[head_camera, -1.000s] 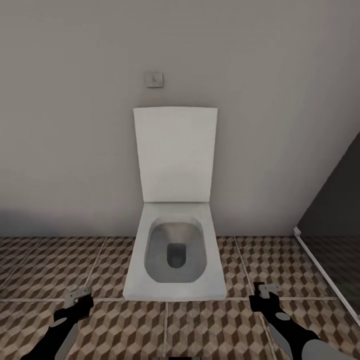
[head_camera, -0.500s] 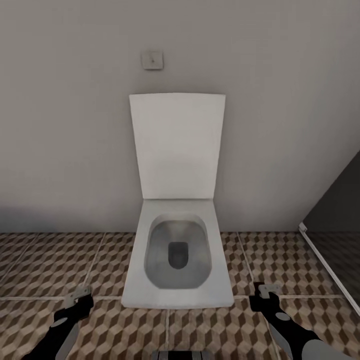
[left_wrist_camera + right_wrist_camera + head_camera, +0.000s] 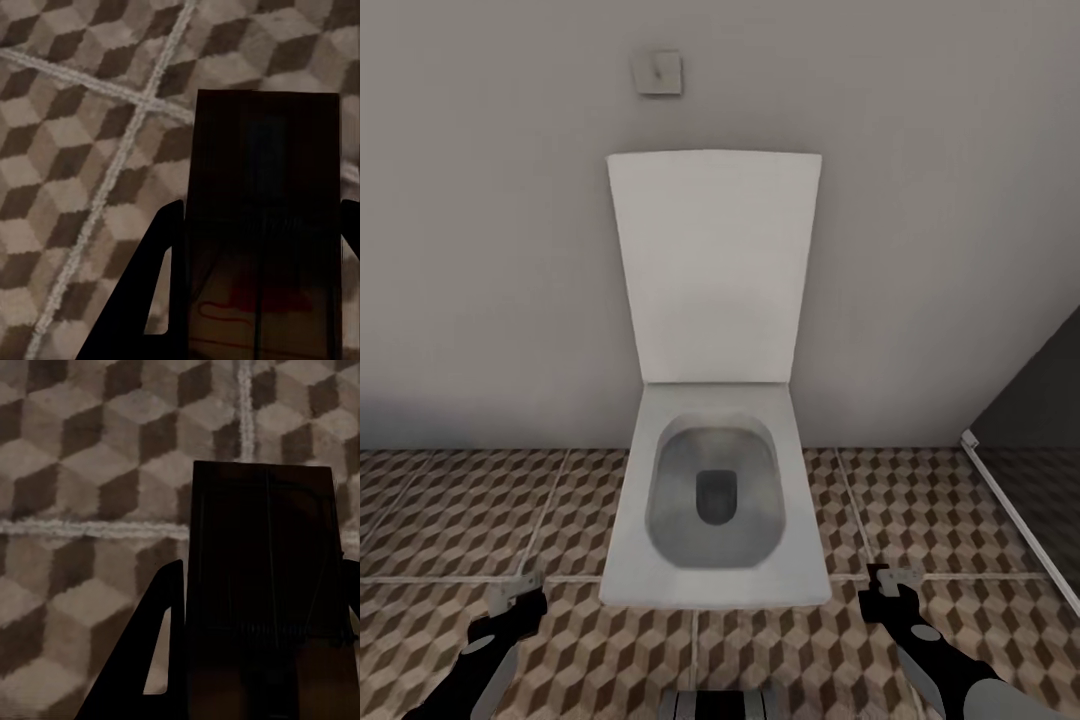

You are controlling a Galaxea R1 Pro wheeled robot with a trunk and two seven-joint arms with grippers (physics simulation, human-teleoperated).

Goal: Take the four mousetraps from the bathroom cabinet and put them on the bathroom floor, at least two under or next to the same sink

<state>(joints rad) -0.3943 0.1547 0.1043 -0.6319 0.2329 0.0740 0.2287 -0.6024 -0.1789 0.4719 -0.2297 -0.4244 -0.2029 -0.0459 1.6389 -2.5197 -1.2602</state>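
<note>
Head view: a white toilet [image 3: 715, 500] stands against a grey wall [image 3: 490, 250], its lid [image 3: 715, 265] raised and a small flush plate [image 3: 658, 72] on the wall above it. The floor [image 3: 450, 520] around it is tiled in a brown-and-beige cube pattern. A dark panel [image 3: 1040, 420] with a pale frame runs along the right. The left gripper [image 3: 517, 596] hangs low at the left of the toilet's front corner, above the floor; the right gripper [image 3: 890, 582] hangs low at the toilet's other front corner. Each carries something pale at its tip, too small here to name.

Left wrist view: a flat rectangular trap [image 3: 262, 225], dark in shadow, with wire parts and a red mark on its board, sits between the gripper's fingers [image 3: 154, 285], which are closed onto its sides. It is held above the floor [image 3: 67, 150], over a grout crossing.

Right wrist view: a second trap [image 3: 262, 585], a dark board with thin wires running along it, is likewise clamped between this gripper's fingers [image 3: 154, 645], above the floor [image 3: 90, 472] and its grout lines.
</note>
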